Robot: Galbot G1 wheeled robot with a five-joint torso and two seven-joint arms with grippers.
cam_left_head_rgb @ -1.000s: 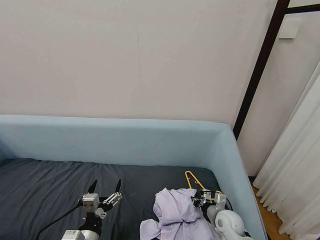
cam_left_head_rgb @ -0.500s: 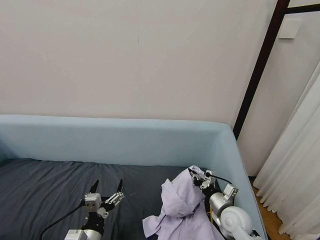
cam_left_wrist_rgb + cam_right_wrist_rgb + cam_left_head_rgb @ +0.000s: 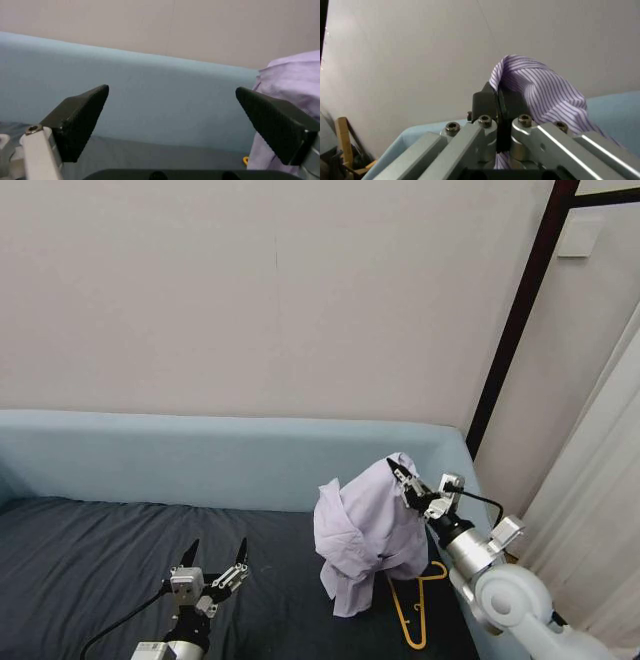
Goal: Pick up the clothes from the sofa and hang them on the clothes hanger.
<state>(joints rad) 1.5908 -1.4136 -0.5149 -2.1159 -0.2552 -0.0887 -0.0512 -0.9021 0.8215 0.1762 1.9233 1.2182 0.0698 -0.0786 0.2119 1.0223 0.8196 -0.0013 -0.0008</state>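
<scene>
Right gripper pinches the shirt above the sofa; left gripper gapes idle over its seat; so thin a pinched fold could slip free.

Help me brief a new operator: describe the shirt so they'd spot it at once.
Look at the light blue sofa and go to its right end. There the shirt hangs bunched from the right gripper, above the dark seat. It is pale lilac with fine stripes, unlike the thin yellow hanger lying on the seat beneath it.
</scene>
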